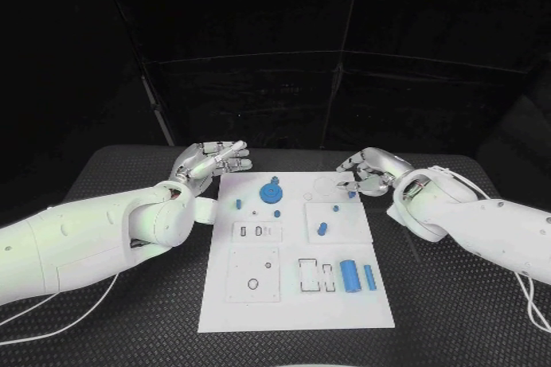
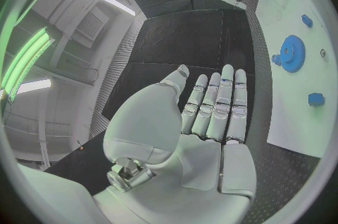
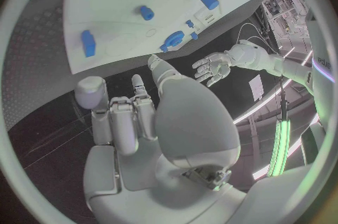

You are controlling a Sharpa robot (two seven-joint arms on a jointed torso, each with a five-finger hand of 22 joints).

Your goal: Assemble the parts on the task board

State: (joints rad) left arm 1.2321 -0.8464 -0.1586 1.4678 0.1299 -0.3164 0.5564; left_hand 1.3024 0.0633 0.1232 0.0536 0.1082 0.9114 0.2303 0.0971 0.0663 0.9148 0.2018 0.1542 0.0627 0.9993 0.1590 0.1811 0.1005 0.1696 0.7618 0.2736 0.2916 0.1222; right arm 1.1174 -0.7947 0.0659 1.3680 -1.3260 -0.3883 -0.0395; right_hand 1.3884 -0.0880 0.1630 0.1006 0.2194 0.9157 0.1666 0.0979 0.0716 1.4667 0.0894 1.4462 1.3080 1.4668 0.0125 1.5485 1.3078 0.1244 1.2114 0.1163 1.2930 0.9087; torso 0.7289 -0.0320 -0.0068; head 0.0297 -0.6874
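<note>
Left hand is wide and empty at task board upper left; right hand curls closed, holding nothing

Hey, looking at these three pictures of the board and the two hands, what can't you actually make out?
- Head view: the small marks and holes on the task board are too small to identify.
- Head view: the right hand has curled fingers covering the board's far corner; whether it pinches anything cannot be told.
- Left wrist view: the board's near end is cut off by the circle's rim, beyond the blue gear.
- Right wrist view: the right hand's palm hides the table beneath.
</note>
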